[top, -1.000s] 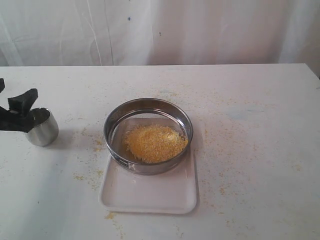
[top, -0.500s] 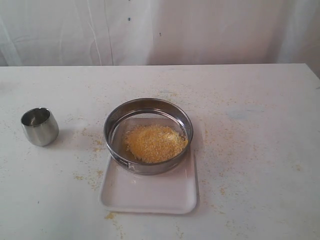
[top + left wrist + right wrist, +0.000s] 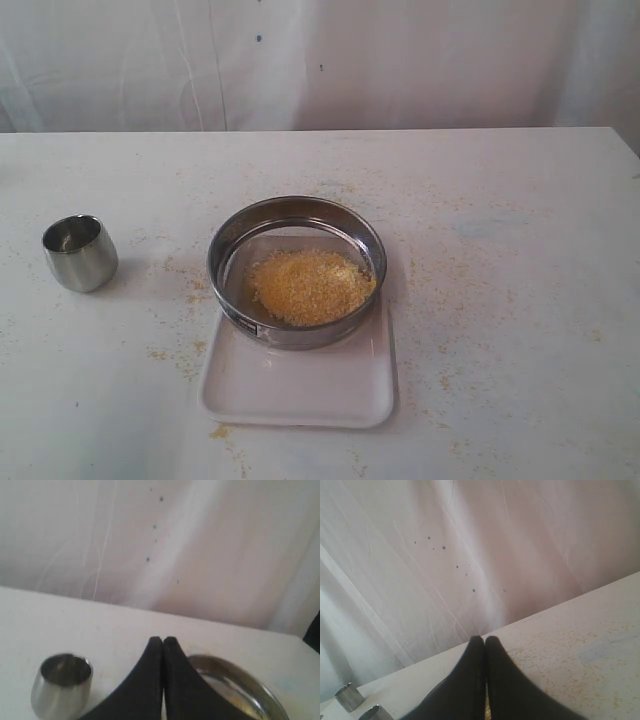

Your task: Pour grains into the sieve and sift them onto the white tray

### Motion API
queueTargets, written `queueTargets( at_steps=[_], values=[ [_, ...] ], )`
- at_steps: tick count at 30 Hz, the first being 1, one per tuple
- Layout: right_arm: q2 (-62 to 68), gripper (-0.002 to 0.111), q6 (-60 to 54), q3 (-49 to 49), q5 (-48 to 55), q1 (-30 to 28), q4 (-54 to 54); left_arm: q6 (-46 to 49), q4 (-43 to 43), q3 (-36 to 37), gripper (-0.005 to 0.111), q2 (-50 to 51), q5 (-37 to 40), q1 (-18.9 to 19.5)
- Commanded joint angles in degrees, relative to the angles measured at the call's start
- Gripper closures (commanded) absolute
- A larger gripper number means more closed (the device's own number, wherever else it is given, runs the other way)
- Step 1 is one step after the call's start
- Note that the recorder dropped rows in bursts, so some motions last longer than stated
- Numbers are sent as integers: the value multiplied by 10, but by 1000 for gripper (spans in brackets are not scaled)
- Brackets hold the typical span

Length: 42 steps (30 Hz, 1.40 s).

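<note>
The steel sieve [image 3: 300,335] rests on the far half of the white tray [image 3: 300,388], near the table's middle. A heap of yellow-orange grains [image 3: 310,287] lies on its mesh. Neither gripper shows in the exterior view. In the left wrist view my left gripper [image 3: 163,640] is shut and empty, its black fingers pressed together, held back from the table with the sieve's rim [image 3: 235,680] to one side. In its own wrist view my right gripper [image 3: 484,639] is likewise shut on nothing, off the table.
A small rounded steel cup [image 3: 79,252] stands upright on the table left of the sieve, also seen as the cup [image 3: 61,685] beside my left fingers. Yellowish specks are strewn over the table [image 3: 480,270]. A white curtain [image 3: 320,60] hangs behind.
My left gripper, which stood open by the steel cup, has pulled out of the exterior view to the left and shut. The cup stays upright.
</note>
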Motion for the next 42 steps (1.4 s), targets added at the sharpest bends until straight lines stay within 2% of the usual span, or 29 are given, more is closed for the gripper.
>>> queueTargets(
  at_steps=[1, 3, 4, 9, 11, 17, 21, 23, 32, 35, 37, 42],
  values=[
    [-4, 108, -1, 3, -5, 0, -2, -4, -31, 2, 107, -82, 147, -52],
    [-4, 108, -1, 3, -5, 0, -2, -4, -60, 9, 107, -143, 186, -51],
    [-4, 108, -1, 3, -5, 0, -2, -4, -76, 22, 107, -170, 193, -38],
    [-4, 108, -1, 3, -5, 0, -2, -3, -111, 74, 107, -212, 186, 5],
    [-4, 108, -1, 3, -5, 0, -2, -3, -111, 74, 107, -226, 188, 18],
    [-4, 108, -1, 3, -5, 0, -2, 15, -19, 74, 107, -278, 290, 43],
    [-4, 108, -1, 3, -5, 0, -2, 21, 121, 74, 107, -288, 289, 43],
    [-4, 108, -1, 3, -5, 0, -2, 21, 156, 74, 107, -288, 283, 43],
    [-4, 108, -1, 3, -5, 0, -2, 21, 162, 74, 107, -288, 285, 43],
    [-4, 108, -1, 3, -5, 0, -2, 60, 159, 74, 107, -288, 289, 43],
    [-4, 108, -1, 3, -5, 0, -2, 136, 105, 74, 107, -288, 292, 43],
    [-4, 108, -1, 3, -5, 0, -2, 451, -161, 74, 107, -288, 294, 43]
  ],
)
